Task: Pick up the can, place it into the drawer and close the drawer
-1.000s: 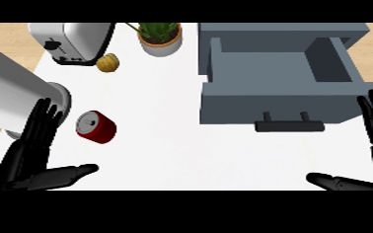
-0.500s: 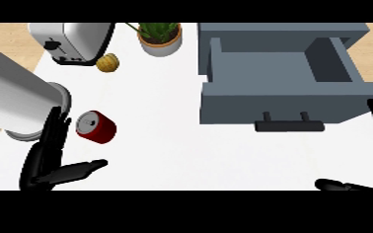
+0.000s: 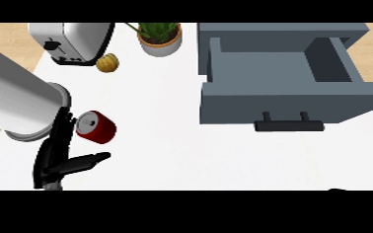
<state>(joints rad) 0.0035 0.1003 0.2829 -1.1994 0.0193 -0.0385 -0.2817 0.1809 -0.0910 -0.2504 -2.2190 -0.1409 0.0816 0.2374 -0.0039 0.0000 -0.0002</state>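
**Lighting and Image Quality**

Illumination is bright and even across the white worktop [image 3: 175, 148]. Shadows are faint; the interior of the open drawer [image 3: 280, 69] reads slightly darker. A soft highlight runs along the toaster [image 3: 73, 42]. Edges are straight, without visible distortion.

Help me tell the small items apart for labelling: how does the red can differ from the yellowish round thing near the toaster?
The can is red with a silver top; the round thing is yellow-brown all over. The can is a cylinder lying tilted; the round thing is a ribbed ball. The can lies beside the left hand; the round thing sits against the toaster. Both rest on the white counter.
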